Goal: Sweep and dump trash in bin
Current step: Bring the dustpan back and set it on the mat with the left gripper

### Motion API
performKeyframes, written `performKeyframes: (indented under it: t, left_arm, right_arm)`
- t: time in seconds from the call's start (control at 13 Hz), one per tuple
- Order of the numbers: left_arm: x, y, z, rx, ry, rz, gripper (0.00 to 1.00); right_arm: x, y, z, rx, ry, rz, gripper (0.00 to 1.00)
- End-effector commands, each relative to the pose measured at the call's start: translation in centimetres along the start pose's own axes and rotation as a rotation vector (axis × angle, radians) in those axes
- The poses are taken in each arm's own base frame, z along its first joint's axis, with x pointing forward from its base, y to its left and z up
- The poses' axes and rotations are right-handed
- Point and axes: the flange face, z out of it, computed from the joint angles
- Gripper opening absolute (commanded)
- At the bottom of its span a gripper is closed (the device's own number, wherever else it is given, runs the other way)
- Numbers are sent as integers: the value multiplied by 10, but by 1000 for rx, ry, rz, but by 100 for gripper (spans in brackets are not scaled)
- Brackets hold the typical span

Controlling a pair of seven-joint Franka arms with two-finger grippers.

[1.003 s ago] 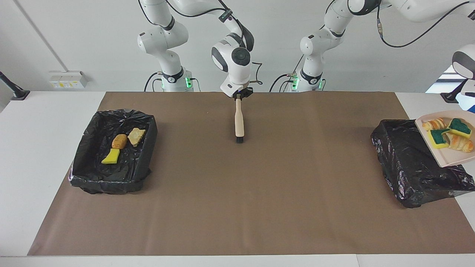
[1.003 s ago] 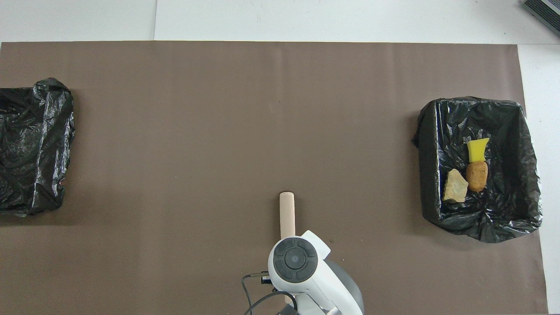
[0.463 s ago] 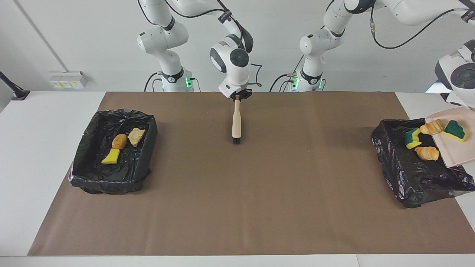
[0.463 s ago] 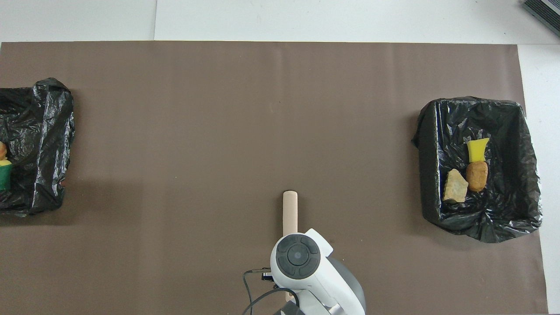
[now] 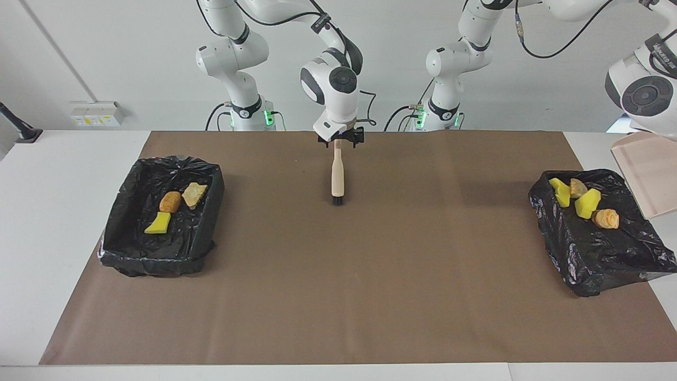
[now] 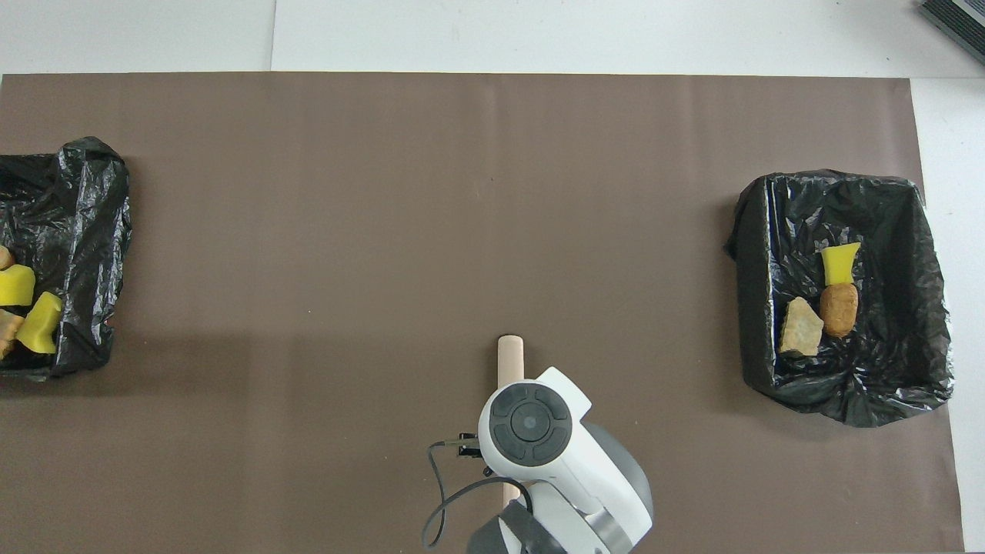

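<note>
Bins: I see one black-lined bin (image 5: 600, 233) at frame right and another (image 5: 161, 217) at frame left.
Dustpan (image 5: 646, 174): tipped over the right-hand bin, emptied.
Brush (image 5: 337, 177): upper centre, bristles on the mat.
Trash: four bits (image 5: 582, 201) in the right-hand bin — three (image 5: 172, 207) in the other.
Left gripper: off frame; closed, I take it on the dustpan.
Right gripper (image 5: 340, 139): over the brush handle — fingers spread apart.

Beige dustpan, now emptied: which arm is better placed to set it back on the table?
Left: it holds the tilted beige plastic dustpan over the black-lined bin; the right tool stands open at the wooden brush, mid-table.

Glossy black plastic-lined bins (image 5: 597, 254) (image 5: 158, 248), yellow sponge scraps (image 5: 587, 203), orange-tan bread-like lumps (image 5: 605, 218), beige wooden brush (image 5: 337, 177), plain brown paper mat (image 5: 338, 275).
</note>
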Motion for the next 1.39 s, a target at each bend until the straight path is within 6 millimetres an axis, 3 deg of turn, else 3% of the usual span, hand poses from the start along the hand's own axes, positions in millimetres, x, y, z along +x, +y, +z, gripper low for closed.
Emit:
performKeyframes:
  t: [0.0, 0.15, 0.39, 0.62, 0.77, 1.0, 1.16, 1.31]
  left_arm:
    - [15, 1, -40, 2, 57, -19, 0]
    - [39, -5, -67, 20, 178, -88, 0]
    - [70, -11, -89, 26, 374, -140, 0]
    - [137, -25, -142, -13, 542, -271, 0]
    - [185, -30, -189, -42, 549, -326, 0]
    - [247, -36, -228, -177, 661, -527, 0]
    - [290, -38, -271, -262, 736, -624, 0]
    - [333, -45, -323, -378, 780, -822, 0]
  right_arm:
    - [49, 32, -40, -11, 102, 16, 100]
    - [72, 57, -75, -20, 137, -6, 100]
    - [103, 111, -127, -93, 122, -110, 100]
    - [123, 203, -186, -78, 139, -74, 100]
    - [121, 263, -224, -64, 166, -30, 100]
    - [110, 314, -268, -45, 157, 2, 100]
    - [107, 343, -283, -33, 145, -6, 100]
    - [106, 365, -283, 14, 139, 22, 100]
